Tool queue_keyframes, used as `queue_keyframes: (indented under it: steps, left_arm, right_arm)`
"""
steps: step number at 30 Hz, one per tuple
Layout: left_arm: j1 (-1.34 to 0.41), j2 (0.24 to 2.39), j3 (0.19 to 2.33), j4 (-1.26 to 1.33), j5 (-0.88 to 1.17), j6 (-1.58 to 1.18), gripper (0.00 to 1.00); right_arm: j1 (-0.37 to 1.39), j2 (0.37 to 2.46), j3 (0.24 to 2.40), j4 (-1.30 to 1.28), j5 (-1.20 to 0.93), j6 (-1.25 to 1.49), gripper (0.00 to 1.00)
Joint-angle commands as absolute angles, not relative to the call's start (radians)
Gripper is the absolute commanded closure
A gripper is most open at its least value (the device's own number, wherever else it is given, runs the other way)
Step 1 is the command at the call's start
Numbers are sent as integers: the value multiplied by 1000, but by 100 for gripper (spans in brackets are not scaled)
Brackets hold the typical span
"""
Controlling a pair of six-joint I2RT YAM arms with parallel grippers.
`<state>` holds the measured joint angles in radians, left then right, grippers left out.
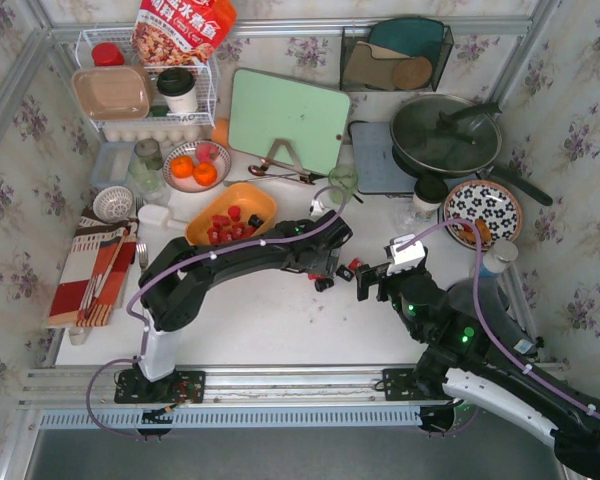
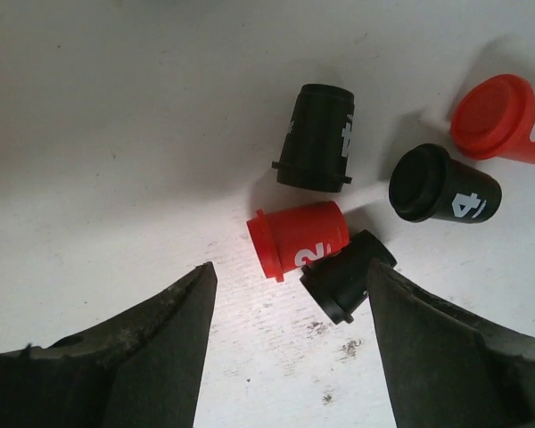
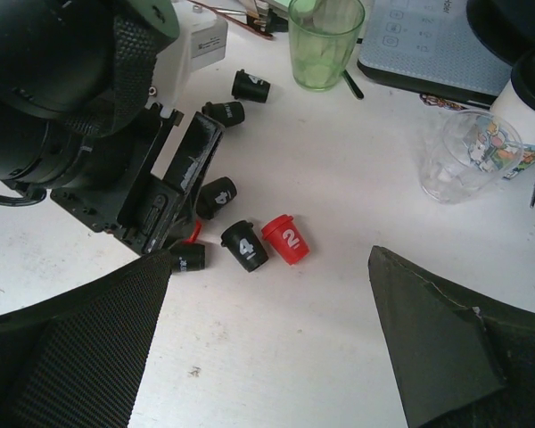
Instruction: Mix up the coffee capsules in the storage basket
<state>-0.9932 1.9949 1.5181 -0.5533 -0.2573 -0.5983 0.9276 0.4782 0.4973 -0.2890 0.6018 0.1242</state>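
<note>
Black capsule beside left end effector, jaws spread

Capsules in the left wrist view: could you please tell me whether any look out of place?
Yes: five capsules, red and black, lie tipped on their sides on the bare table, outside the basket.

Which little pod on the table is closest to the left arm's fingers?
The black pod lying right beside one finger of the left end effector, just under the red pod marked 2. The other pods lie farther off.
</note>
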Motion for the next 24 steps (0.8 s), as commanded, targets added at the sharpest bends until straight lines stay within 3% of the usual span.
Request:
queue_keyframes:
  steps: [1, 24]
  left_arm:
    - [-992, 2020, 1554, -582, -258, -581, 29]
    - [-974, 2139, 1628, -592, -244, -547, 30]
  right_arm:
    - [928, 479, 497, -259, 597, 120, 0]
    - [928, 473, 494, -262, 620, 132, 0]
